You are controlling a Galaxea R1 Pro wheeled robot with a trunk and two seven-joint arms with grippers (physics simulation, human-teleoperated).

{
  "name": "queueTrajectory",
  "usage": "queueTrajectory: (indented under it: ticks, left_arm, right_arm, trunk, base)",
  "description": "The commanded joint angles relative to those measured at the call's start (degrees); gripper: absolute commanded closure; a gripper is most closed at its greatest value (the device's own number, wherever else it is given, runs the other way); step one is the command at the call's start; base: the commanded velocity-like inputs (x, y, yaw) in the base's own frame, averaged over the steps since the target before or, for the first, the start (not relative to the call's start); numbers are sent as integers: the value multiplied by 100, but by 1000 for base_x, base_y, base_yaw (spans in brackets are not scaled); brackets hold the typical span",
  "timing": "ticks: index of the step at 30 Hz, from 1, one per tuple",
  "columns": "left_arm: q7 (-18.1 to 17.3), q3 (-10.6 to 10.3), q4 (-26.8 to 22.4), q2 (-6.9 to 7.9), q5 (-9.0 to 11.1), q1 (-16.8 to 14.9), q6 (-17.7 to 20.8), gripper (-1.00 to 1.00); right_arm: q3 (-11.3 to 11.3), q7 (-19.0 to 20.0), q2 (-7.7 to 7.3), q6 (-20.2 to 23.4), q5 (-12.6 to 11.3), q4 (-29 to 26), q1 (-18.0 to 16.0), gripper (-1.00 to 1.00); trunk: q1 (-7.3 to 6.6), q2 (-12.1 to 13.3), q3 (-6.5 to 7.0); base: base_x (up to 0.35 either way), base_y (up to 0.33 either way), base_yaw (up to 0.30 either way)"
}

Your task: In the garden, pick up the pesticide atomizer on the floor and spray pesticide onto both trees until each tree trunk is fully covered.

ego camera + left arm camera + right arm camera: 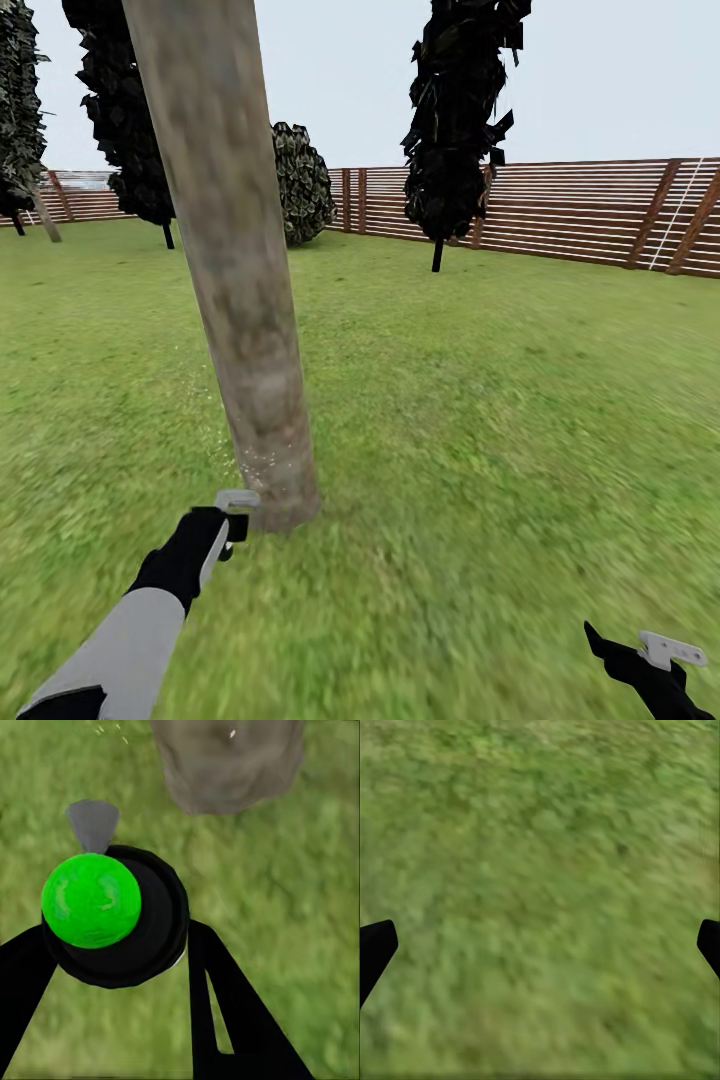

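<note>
**One trunk, one atomizer, two pincers**

One thick tree trunk (235,270) rises from the grass (480,400). The left pincer (238,512) grips the single pesticide atomizer (120,919) just beside its base. The right pincer (655,655) hangs spread wide, holding nothing.

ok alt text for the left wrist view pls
The left gripper holds the pesticide atomizer, a round black body with a bright green top, between its black jaws above blurred green grass. The base of a grey-brown tree trunk stands just ahead.
</note>
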Motion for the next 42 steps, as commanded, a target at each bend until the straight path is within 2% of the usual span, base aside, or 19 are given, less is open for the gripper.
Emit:
queueTrajectory:
  ticks: [1,3,7,8,9,12,18,22,24,26,27,29,30,34,36,38,39,42]
  left_arm:
    - [-1,-8,-2,5,25,-1,8,100]
    - [-1,-43,-7,-51,40,-10,23,100]
    - [5,-67,-14,-403,24,-38,50,100]
    - [4,-77,-53,-562,22,-57,195,100]
    - [2,-75,-175,-625,28,-68,321,100]
    - [0,-74,-555,-676,33,-64,512,100]
    - [2,-90,-954,-602,-3,-17,638,100]
    - [12,-96,-1002,-614,-23,-24,642,100]
    - [16,-99,-1013,-668,-30,-68,684,100]
    - [17,-228,-1078,-696,-20,-113,882,100]
    - [20,-363,-1181,-705,-7,-139,1028,100]
    - [25,-600,-1676,-750,14,-166,1466,100]
    - [24,-634,-1931,-750,16,-164,1726,100]
    - [7,-622,-2224,-672,7,-146,1979,100]
    - [2,-604,-2238,-530,5,-151,1996,100]
    - [0,-528,-2249,-227,51,-160,2026,100]
    - [0,-478,-2250,-136,81,-165,2047,100]
    - [-1,-406,-2294,-57,122,-165,2072,100]
  right_arm:
    - [0,0,0,0,0,0,0,-100]
    - [0,0,0,-1,0,0,0,-100]
    - [0,1,0,0,0,-1,0,-100]
    - [0,0,-2,1,0,-4,0,-100]
    - [0,0,-1,0,0,-3,0,-100]
    - [0,1,0,-1,0,-7,0,-100]
    - [0,0,0,0,0,-1,0,-100]
    - [0,0,0,0,0,-2,0,-100]
    - [0,0,0,1,0,-5,0,-100]
    - [0,0,0,1,0,-5,0,-100]
    - [0,0,0,0,0,-4,0,-100]
    - [0,1,-1,0,0,-5,0,-100]
    - [0,0,-2,0,0,-5,0,-100]
    - [0,0,-1,2,0,-5,0,-100]
    - [0,0,0,3,0,-3,0,-100]
    - [0,1,0,2,0,-1,-1,-100]
    - [0,0,0,4,0,0,0,-100]
    - [0,0,0,0,0,0,0,-100]
  trunk:
    - [0,0,0]
    - [0,0,0]
    - [0,0,0]
    - [0,0,0]
    - [0,0,0]
    - [0,0,0]
    - [0,0,0]
    - [0,0,0]
    - [0,0,0]
    - [0,0,0]
    - [0,0,0]
    - [0,0,0]
    - [0,0,0]
    - [0,0,0]
    - [0,0,0]
    - [0,0,0]
    - [0,0,0]
    - [0,0,0]
  base:
    - [0,0,0]
    - [0,0,0]
    - [0,0,0]
    - [0,0,0]
    - [0,0,0]
    - [-40,16,0]
    - [-264,119,0]
    - [-55,27,0]
    - [-6,3,0]
    - [-2,1,0]
    - [0,0,0]
    - [0,0,0]
    - [0,0,0]
    - [0,0,0]
    - [0,0,0]
    - [0,0,0]
    - [0,0,0]
    - [0,0,0]
